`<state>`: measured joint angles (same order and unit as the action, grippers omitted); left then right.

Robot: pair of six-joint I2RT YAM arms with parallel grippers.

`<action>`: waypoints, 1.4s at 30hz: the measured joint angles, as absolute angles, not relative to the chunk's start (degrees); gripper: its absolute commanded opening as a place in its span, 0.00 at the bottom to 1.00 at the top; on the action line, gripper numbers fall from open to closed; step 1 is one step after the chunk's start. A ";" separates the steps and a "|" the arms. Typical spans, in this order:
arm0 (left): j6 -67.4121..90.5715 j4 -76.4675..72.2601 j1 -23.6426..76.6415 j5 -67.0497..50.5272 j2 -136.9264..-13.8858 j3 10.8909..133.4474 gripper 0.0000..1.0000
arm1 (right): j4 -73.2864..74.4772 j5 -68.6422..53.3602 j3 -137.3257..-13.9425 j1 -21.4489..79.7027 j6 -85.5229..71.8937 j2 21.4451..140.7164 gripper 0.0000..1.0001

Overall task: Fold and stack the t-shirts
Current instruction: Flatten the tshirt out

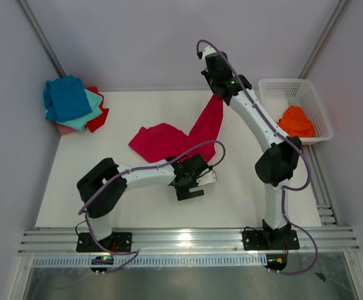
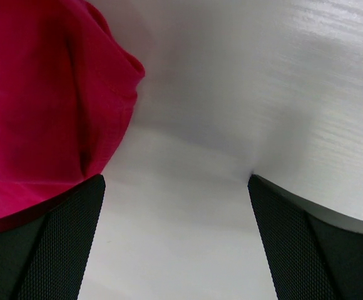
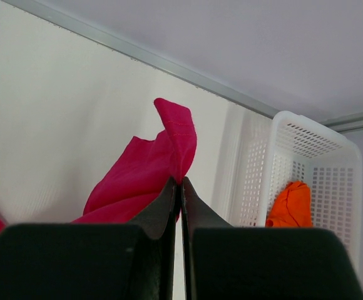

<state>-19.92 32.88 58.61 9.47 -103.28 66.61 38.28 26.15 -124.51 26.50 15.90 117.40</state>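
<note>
Top external: crimson t-shirt [image 1: 163, 142] drapes from right tool [image 1: 218, 94] (rest crumpled flat).

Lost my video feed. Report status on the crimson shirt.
Right gripper shut on crimson t-shirt, one end lifted. Left gripper open, empty, low at the shirt's edge. Nothing in the way.

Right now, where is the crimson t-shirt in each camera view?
Top external: crimson t-shirt mid-table, one end held up by the right gripper.
Left wrist: crimson t-shirt upper left, beside the open left gripper.
Right wrist: crimson t-shirt centre, pinched in the right gripper.
Shared landmark: white basket on the right in top and right wrist views; absent from left wrist.
</note>
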 measured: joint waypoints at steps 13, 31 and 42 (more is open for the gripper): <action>-20.05 30.41 58.37 11.99 -107.74 71.18 0.66 | 38.00 25.69 -120.84 26.48 15.88 116.07 0.03; -18.44 33.04 51.33 10.98 -110.15 78.08 0.00 | 37.50 25.50 -116.18 24.77 15.44 112.95 0.03; -17.58 35.62 37.69 8.43 -89.19 86.80 0.82 | 36.49 24.93 -112.18 23.77 14.63 112.68 0.03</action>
